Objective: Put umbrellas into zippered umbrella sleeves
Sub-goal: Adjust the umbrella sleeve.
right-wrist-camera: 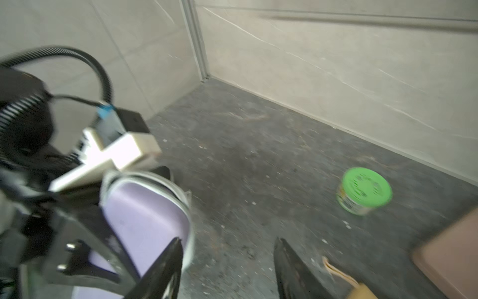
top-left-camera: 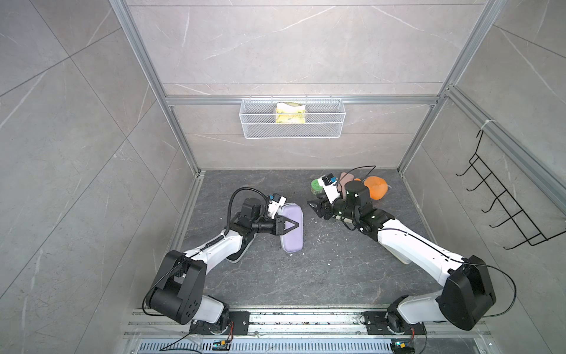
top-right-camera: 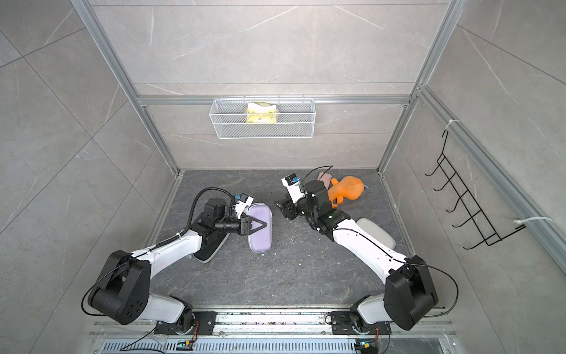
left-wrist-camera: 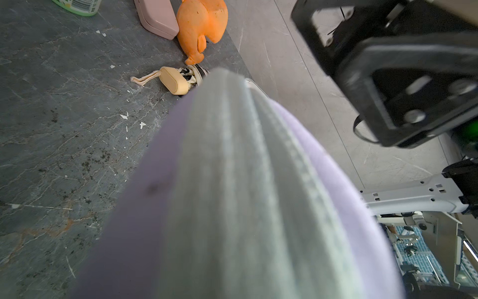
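Observation:
The lilac sleeve (top-left-camera: 292, 228) is up in the air above the dark floor, with my left gripper (top-left-camera: 294, 226) shut on it; one black finger lies across its upper face in both top views. Its grey zip band (left-wrist-camera: 248, 181) fills the left wrist view and hides the jaws. My right gripper (top-left-camera: 314, 208) is open just right of the sleeve, with only bare floor between its fingers (right-wrist-camera: 227, 243). The beige umbrella's wooden handle (left-wrist-camera: 173, 80) and strap lie on the floor beside that gripper. A black sleeve (top-right-camera: 211, 248) lies under my left arm, a cream sleeve (top-right-camera: 375, 233) under my right arm.
An orange plush toy (top-left-camera: 378, 187), a pink case (left-wrist-camera: 157, 18) and a green-lidded can (right-wrist-camera: 363, 190) sit at the back right of the floor. A wire basket (top-left-camera: 292, 118) hangs on the back wall. A black hook rack (top-left-camera: 505, 208) hangs on the right wall.

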Action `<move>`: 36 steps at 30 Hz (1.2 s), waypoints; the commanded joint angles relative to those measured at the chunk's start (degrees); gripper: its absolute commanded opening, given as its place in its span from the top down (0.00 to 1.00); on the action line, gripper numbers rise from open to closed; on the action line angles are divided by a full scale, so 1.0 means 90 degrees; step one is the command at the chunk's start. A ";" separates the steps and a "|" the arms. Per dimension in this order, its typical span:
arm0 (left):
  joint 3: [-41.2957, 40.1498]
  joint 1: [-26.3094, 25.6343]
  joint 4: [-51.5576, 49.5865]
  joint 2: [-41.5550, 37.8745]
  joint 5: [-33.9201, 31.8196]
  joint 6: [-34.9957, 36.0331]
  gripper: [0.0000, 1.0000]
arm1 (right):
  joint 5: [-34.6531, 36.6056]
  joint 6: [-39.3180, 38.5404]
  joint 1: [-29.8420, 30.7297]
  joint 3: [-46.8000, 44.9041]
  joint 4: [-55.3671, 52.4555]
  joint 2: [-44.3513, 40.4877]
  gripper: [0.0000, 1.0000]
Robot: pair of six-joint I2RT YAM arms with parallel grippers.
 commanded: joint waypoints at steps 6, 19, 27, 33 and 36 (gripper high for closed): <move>-0.0117 0.0023 0.0626 -0.0383 0.0530 0.0656 1.00 | -0.2849 0.0698 -0.0232 0.0441 0.0136 0.1021 0.36; 0.0128 -0.0001 0.1063 -0.0524 0.1145 0.0877 1.00 | -0.4806 0.1335 -0.0365 -0.0006 0.1699 0.1614 0.34; 0.0777 -0.0212 0.0227 -0.0264 0.1879 0.0885 0.90 | -0.5182 0.1642 -0.0296 0.0256 0.2266 0.1816 0.46; 0.0877 -0.0176 -0.0061 -0.0215 0.1294 0.0440 0.66 | -0.4797 0.2532 -0.0297 -0.0050 0.3338 0.1842 0.75; 0.0655 -0.0085 -0.0007 -0.0315 0.0846 -0.0056 0.47 | -0.4490 0.2861 -0.0303 -0.0162 0.3571 0.1815 0.82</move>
